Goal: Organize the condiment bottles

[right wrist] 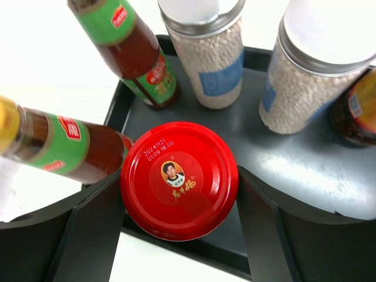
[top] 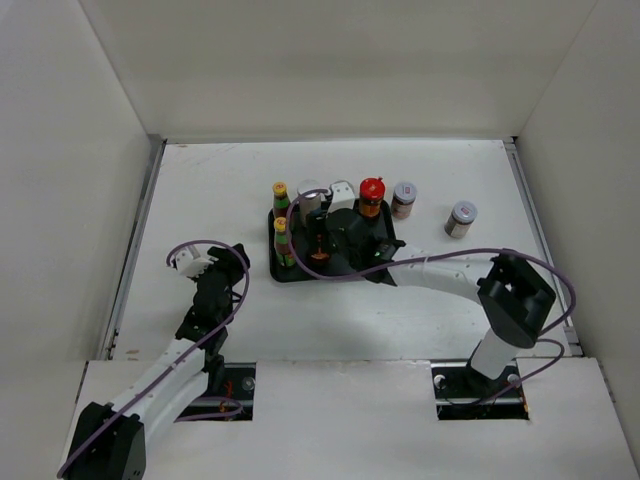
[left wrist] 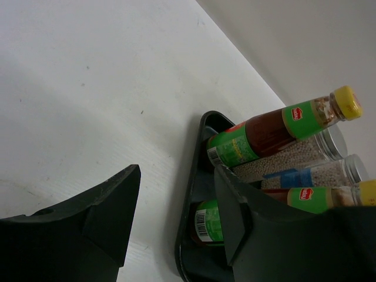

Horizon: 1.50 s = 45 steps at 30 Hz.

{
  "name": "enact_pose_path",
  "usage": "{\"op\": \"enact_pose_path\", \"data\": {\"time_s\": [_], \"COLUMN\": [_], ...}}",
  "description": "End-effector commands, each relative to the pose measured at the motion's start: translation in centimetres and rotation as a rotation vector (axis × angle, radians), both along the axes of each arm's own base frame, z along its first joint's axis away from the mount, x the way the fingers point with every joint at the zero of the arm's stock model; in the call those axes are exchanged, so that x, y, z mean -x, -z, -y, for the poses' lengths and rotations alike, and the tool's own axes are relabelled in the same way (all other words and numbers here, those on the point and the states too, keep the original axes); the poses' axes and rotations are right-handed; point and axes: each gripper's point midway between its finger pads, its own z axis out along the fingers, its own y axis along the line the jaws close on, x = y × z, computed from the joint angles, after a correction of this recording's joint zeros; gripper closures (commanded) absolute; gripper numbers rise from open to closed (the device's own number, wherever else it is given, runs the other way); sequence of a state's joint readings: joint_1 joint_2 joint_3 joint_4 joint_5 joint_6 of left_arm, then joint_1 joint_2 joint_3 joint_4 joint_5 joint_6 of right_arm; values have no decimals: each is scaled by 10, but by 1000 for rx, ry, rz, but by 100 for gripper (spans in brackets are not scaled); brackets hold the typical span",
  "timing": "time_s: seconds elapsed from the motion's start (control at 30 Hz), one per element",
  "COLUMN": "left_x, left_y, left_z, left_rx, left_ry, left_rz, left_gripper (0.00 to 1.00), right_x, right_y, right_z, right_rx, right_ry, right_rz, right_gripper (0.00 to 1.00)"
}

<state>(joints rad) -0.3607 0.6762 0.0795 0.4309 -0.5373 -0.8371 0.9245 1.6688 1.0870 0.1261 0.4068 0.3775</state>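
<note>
A black tray (top: pixel 300 272) holds two yellow-capped dark sauce bottles (top: pixel 280 194) (top: pixel 282 236), a silver-lidded jar (top: pixel 310 192) and a red-lidded jar (top: pixel 371 193). The right wrist view shows a second silver-lidded jar (right wrist: pixel 320 70) in the tray. My right gripper (top: pixel 320 240) is over the tray, shut on another red-lidded jar (right wrist: pixel 179 179), with a finger against each side of its lid. Two silver-lidded shakers (top: pixel 403 198) (top: pixel 461 217) stand on the table right of the tray. My left gripper (top: pixel 195 262) is open and empty, left of the tray.
White walls close in the table on the left, back and right. In the left wrist view the tray's corner (left wrist: pixel 191 194) lies just past my right finger (left wrist: pixel 235 217), with bottles (left wrist: pixel 264 132) behind it.
</note>
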Motion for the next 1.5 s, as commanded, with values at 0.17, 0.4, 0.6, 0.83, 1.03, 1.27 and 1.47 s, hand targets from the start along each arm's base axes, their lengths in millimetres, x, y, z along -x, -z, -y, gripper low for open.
{"op": "enact_pose_path", "data": {"time_s": [0.17, 0.4, 0.6, 0.83, 1.03, 1.27, 1.47], "left_x": [-3, -2, -2, -3, -4, -3, -3], "left_y": [-6, -5, -6, -5, -5, -6, -6], "left_z": [3, 2, 1, 5, 7, 6, 6], "left_rx": [-2, -1, -1, -2, -5, -11, -12], "left_ry": [10, 9, 6, 19, 24, 22, 22], "left_rz": [25, 26, 28, 23, 22, 23, 24], "left_gripper": [49, 49, 49, 49, 49, 49, 49], "right_x": [-23, -15, 7, -19, -76, -134, -155], "right_y": [-66, -82, -126, -112, -56, -29, 2], "right_z": [-43, -35, 6, 115, 212, 232, 227], "right_rx": [-214, -219, -288, -276, -139, -76, -46], "right_ry": [6, -3, -15, 198, 477, 515, 501], "right_rz": [140, 148, 186, 194, 110, 68, 9], "right_gripper": [33, 15, 11, 55, 62, 22, 16]}}
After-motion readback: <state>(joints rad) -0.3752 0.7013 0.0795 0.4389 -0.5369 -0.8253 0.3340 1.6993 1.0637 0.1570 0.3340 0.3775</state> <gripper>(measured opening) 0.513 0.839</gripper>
